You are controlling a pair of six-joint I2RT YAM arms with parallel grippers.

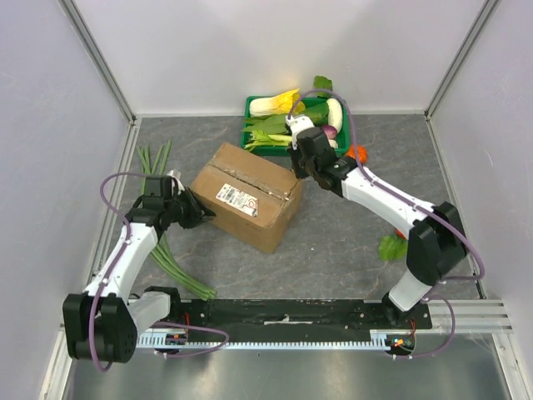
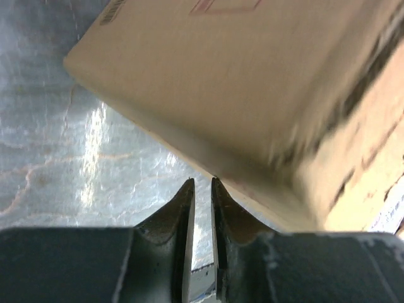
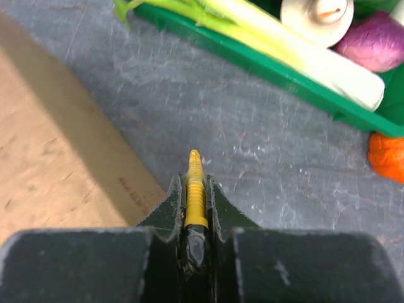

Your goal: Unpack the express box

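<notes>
**Finger state.** On the right gripper (image 3: pixel 195 180), the fingers (image 3: pixel 165 211) were clamped on a yellow tool (image 3: pixel 196 189), ribbed, with its tip projecting ahead of the fingertips. On the left gripper (image 2: pixel 202 184), the fingers were nearly together. I saw a thin slit between them and nothing in it.

**Step in hand (my judgement): opening the top seam of the express box (image 1: pixel 250 196).**
1. I needed to carry the tool tip to the left, onto the seam, before pressing. As it stood, the tip pointed at bare table (image 3: pixel 252 145), not at cardboard.
2. I intended to keep the cut shallow, since the contents were hidden.
3. I planned to brace the left fingertips against the carton so that it could neither slide nor turn under the tool.
4. I would draw the tool along the seam only, keeping off the shipping label (image 1: pixel 237 198).

**Position of the box.**
- **Right fingers:** the box lay immediately to their left, its edge just beside the left fingertip.
- **Left fingers:** the box filled the view ahead and to the right, its lower edge just beside the right fingertip. That picture was blurred, so I could not tell whether they touched.
- **Overhead:** the box sat between the two grippers, flaps shut.
- **Beyond the box:** the green tray (image 3: pixel 252 60) of vegetables stood farther ahead of the right fingers.
</notes>
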